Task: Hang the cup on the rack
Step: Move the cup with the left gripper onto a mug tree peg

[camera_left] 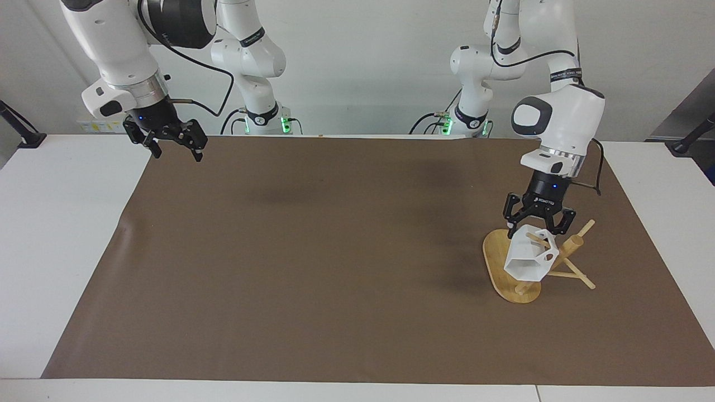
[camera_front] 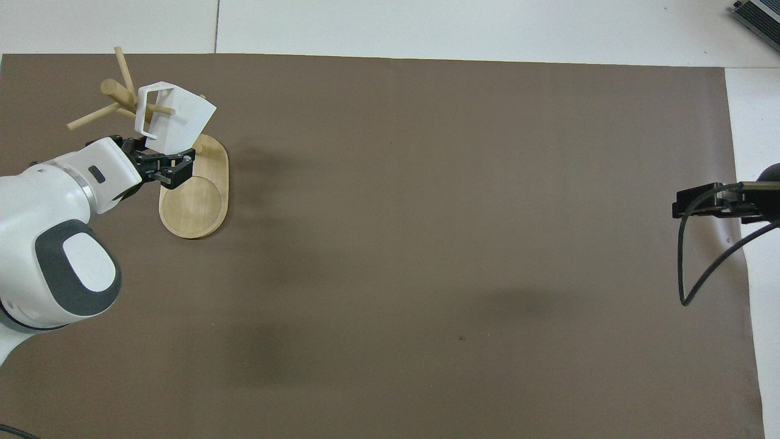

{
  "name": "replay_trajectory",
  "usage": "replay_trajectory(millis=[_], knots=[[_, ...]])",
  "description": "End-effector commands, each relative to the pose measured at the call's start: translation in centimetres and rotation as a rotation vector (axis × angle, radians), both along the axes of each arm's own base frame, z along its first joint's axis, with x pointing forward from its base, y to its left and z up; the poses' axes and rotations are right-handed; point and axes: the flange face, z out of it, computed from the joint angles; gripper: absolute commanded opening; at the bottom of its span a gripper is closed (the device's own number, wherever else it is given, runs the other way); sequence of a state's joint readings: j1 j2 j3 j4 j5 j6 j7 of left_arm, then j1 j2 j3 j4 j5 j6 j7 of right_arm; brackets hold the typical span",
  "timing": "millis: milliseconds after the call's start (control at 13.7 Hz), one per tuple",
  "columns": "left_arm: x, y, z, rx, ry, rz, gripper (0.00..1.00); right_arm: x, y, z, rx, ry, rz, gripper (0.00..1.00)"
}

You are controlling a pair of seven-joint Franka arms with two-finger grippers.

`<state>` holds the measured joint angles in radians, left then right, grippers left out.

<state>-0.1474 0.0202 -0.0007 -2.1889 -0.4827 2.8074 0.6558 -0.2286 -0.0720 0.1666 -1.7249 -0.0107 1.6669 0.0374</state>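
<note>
The white faceted cup (camera_left: 525, 262) is held tilted at the bamboo rack (camera_left: 495, 261), with a thin peg through its side tab. The rack stands at the left arm's end of the brown mat. In the overhead view the peg crosses the tab of the cup (camera_front: 180, 119) above the rack's oval base (camera_front: 195, 207). My left gripper (camera_left: 537, 231) holds the cup, fingers closed on either side of its upper edge. It also shows in the overhead view (camera_front: 159, 164). My right gripper (camera_left: 172, 149) is open and empty, waiting over the mat's corner at the right arm's end.
The brown mat (camera_left: 313, 262) covers most of the white table. The rack's slanted post (camera_left: 565, 251) and pegs stick out toward the table's left-arm end. A black cable hangs from the right arm (camera_front: 694, 268).
</note>
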Motion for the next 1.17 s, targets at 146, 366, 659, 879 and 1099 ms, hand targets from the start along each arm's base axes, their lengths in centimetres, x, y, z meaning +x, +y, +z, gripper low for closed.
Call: replay_trajectory(millis=[146, 366, 659, 879, 1099], knots=[[0.3, 0.7, -0.1, 0.014, -0.005, 0.017, 0.0, -0.2, 0.0, 0.2, 0.019, -0.001, 0.006, 1.0], [0.3, 0.7, -0.2, 0.014, -0.004, 0.016, 0.0, -0.2, 0.0, 0.2, 0.019, -0.001, 0.006, 1.0], [0.5, 1.4, 0.1, 0.027, -0.007, 0.017, 1.0, -0.2, 0.0, 0.2, 0.019, -0.001, 0.004, 1.0], [1.0, 1.6, 0.5, 0.046, -0.012, 0.004, 1.0, -0.2, 0.0, 0.2, 0.019, -0.001, 0.004, 1.0], [1.3, 2.1, 1.8, 0.036, 0.028, -0.016, 1.0, -0.2, 0.0, 0.2, 0.019, -0.001, 0.006, 1.0]])
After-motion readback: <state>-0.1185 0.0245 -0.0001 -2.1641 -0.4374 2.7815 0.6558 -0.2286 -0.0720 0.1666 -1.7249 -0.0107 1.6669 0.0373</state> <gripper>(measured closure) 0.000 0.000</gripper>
